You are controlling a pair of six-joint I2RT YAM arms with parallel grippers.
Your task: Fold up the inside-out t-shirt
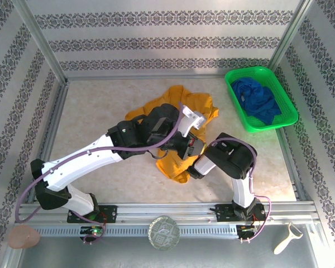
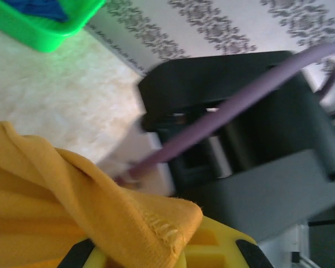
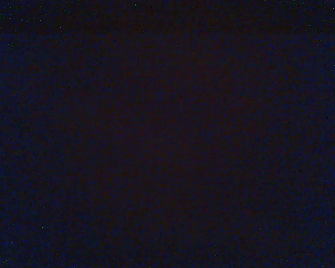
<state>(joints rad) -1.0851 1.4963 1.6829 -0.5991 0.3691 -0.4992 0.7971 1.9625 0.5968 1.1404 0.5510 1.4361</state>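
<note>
The inside-out t-shirt (image 1: 198, 106), mustard yellow, lies bunched in the middle of the table under both arms. My left gripper (image 1: 196, 146) hangs over its centre. In the left wrist view a hemmed edge of the t-shirt (image 2: 128, 218) runs between the yellow fingers (image 2: 212, 251), and the left gripper (image 2: 173, 254) is shut on it. My right arm (image 1: 209, 163) reaches left from its elbow into the shirt's near part (image 1: 176, 167), with its gripper buried in the cloth. The right wrist view is all dark, so those jaws cannot be read.
A green basket (image 1: 233, 92) holding a dark blue garment (image 1: 259, 100) stands at the back right, and also shows in the left wrist view (image 2: 42, 33). On the near rail lie a peeler (image 1: 287, 237), a round disc (image 1: 164, 232) and a pink lump (image 1: 23, 237). Patterned walls enclose the table.
</note>
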